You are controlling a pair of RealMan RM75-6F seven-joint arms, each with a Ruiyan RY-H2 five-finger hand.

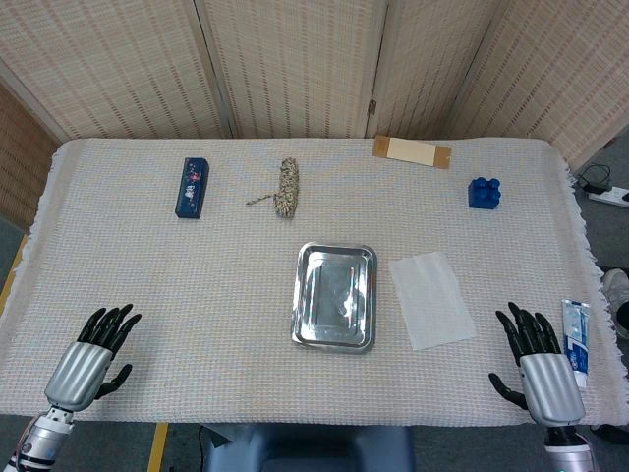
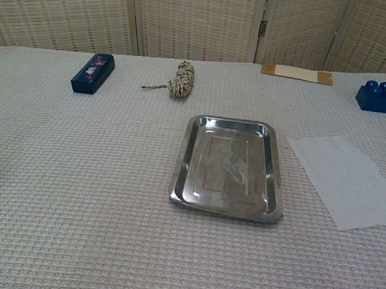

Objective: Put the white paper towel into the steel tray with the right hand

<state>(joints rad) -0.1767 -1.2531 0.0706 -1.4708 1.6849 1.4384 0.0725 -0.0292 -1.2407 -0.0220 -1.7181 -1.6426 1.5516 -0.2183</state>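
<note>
The white paper towel (image 1: pixel 431 298) (image 2: pixel 349 179) lies flat on the cloth, just right of the steel tray (image 1: pixel 335 254) (image 2: pixel 232 125), which holds nothing. My right hand (image 1: pixel 539 371) hovers open above the table's near right edge, below and to the right of the towel, apart from it. At the near left corner my left hand (image 1: pixel 94 356) hovers open with its fingers spread. Neither hand shows in the chest view.
A toothpaste tube (image 1: pixel 577 341) lies just right of my right hand. Along the far side sit a dark blue box (image 1: pixel 193 186) (image 2: pixel 93 72), a coil of rope (image 1: pixel 285 189) (image 2: pixel 183 79), a cardboard strip (image 1: pixel 412 150) (image 2: pixel 297 73) and a blue toy brick (image 1: pixel 485 192) (image 2: pixel 376 96).
</note>
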